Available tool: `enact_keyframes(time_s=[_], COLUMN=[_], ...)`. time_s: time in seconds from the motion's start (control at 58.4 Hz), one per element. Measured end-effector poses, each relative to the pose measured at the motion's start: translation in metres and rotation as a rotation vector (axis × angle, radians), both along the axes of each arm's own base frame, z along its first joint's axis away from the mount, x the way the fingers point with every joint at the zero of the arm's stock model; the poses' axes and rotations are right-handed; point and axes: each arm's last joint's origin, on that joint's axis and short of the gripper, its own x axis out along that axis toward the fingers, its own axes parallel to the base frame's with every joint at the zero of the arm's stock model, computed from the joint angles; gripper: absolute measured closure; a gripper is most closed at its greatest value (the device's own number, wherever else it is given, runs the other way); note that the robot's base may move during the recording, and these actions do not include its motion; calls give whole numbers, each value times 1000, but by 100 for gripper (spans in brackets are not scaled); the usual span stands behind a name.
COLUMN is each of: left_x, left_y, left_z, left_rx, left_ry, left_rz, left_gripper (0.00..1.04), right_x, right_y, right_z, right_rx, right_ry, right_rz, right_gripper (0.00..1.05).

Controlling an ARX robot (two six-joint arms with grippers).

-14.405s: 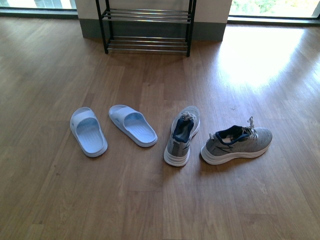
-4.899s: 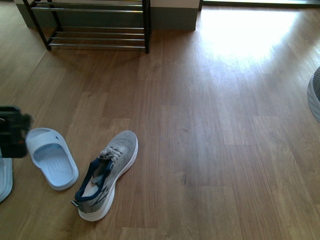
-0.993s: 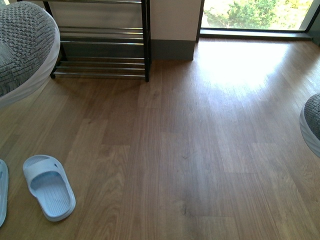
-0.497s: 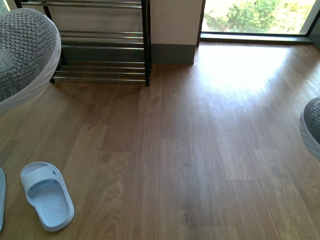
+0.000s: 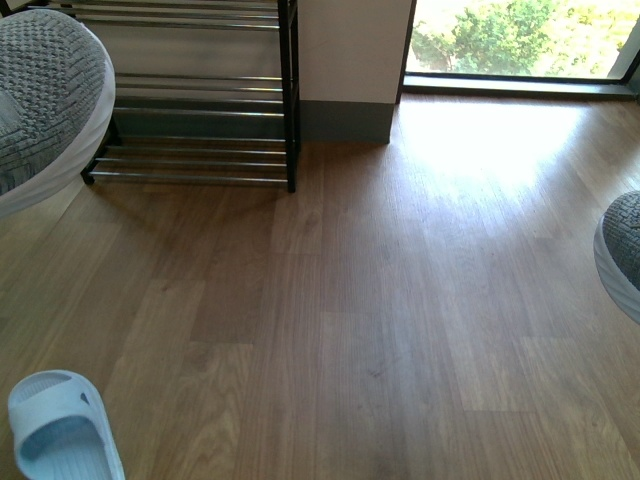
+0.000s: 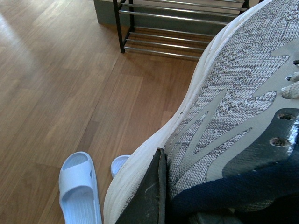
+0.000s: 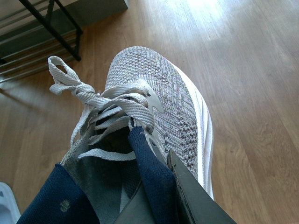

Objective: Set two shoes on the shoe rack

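Against the far wall, left of the front view's middle, stands the rack (image 5: pixel 200 110), its chrome rods running crosswise to the robot's line of sight. No shoe shows on the tiers in view.

Both sneakers are off the floor (image 5: pixel 380 300). The left gripper (image 6: pixel 163 186) is clamped on the navy collar of the left sneaker (image 6: pixel 233 93), with one dark finger (image 6: pixel 150 200) outside the heel wall. This shoe's long axis points toe-first at the rack, well short of it, so the left arm is the nearer one.

The right gripper (image 7: pixel 159 186) pinches the tongue and collar of the right sneaker (image 7: pixel 163 107). Its toe points ahead, while the rack lies well apart, off to the left of that toe. This arm would have to travel leftward, or the base turn, before the shoe lines up with a shelf.

A slide (image 5: pixel 60 430) lies at the floor's near left corner. The left wrist view shows its mate (image 6: pixel 120 163) beside it, partly hidden by the sneaker.
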Motion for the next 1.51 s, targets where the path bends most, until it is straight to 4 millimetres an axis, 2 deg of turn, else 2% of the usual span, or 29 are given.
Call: enact_keyframes(time_s=[1.507], left_x=[0], left_y=[-1], left_z=[1], left_rx=[-1], left_ry=[-2], left_rz=[-9], left_gripper=[103], right_x=[0], right_y=[0], right_z=[0], right_rx=[-1], right_ry=[0], right_rz=[-2], right_gripper=[104])
